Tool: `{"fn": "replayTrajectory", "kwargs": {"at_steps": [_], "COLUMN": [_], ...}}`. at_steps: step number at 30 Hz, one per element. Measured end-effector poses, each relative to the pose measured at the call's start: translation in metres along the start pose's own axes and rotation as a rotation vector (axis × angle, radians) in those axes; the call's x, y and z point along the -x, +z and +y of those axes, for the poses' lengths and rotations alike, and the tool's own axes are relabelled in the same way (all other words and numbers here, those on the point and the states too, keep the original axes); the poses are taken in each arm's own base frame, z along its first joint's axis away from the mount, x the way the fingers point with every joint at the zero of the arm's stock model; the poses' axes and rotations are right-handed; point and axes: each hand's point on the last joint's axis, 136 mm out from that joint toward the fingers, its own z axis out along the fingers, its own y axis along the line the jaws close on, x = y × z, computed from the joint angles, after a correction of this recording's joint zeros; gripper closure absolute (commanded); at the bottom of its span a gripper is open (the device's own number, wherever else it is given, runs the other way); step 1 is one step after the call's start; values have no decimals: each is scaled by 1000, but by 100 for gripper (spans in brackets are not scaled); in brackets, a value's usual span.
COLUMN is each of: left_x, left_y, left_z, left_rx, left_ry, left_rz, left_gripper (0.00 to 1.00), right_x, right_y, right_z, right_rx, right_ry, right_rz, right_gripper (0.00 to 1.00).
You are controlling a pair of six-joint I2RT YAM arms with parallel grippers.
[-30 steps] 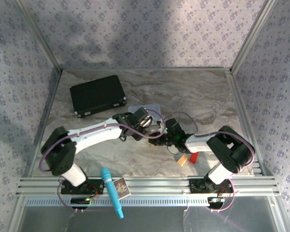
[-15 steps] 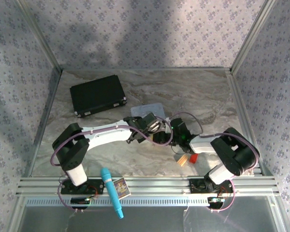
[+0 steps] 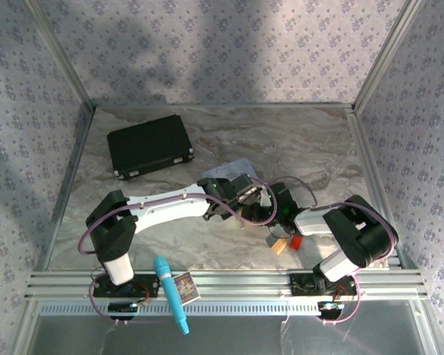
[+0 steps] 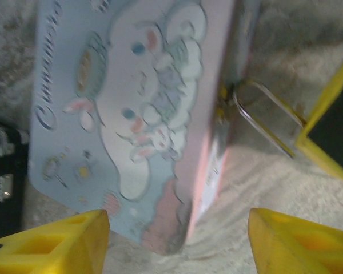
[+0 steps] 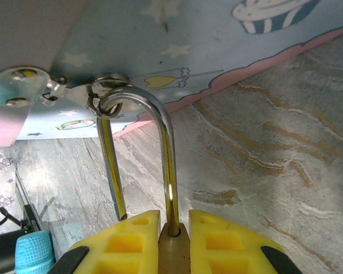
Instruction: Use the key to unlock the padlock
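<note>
The brass padlock (image 5: 174, 254) is pinched between my right gripper's (image 5: 174, 225) yellow fingers, which are shut on its body. Its silver shackle (image 5: 167, 148) rises to a small ring on the latch of the pastel blue tin box (image 5: 217, 40). In the left wrist view the same thin shackle (image 4: 263, 117) hangs off the tin's (image 4: 126, 114) pink side. My left gripper (image 4: 177, 228) is open, its fingers spread on either side of the tin's near corner. From above, both grippers meet at the tin (image 3: 233, 168). The key is hidden.
A black case (image 3: 149, 145) lies at the back left. A tan wooden block (image 3: 280, 245) and a red block (image 3: 297, 241) sit near the right arm. A teal microphone (image 3: 172, 294) and a small card (image 3: 185, 287) rest on the front rail.
My left arm has swung right and now sits against the right gripper at the tin. The right gripper has shifted slightly right, and the tin moved a little with it.
</note>
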Motion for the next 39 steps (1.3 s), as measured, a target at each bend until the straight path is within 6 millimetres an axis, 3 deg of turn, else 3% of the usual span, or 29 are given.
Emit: {"fn": "replayTrajectory", "kwargs": {"at_steps": [3, 8, 11, 18, 39], "left_x": [10, -4, -3, -4, 2], "left_y": [11, 42, 43, 43, 47], "left_z": [2, -5, -2, 0, 0], "left_rx": [4, 9, 30, 57, 86], "left_ry": [41, 131, 148, 144, 101], "left_rz": [0, 83, 84, 58, -9], "left_gripper": [33, 38, 53, 68, 70], "right_x": [0, 1, 1, 5, 25], "right_y": [0, 0, 0, 2, 6], "right_z": [0, 0, 0, 2, 5], "right_rx": [4, 13, 13, 35, 18], "right_ry": [8, 23, 30, 76, 233], "right_rz": [-6, -8, -9, -49, -258], "right_gripper": [95, 95, 95, 100, 100]}}
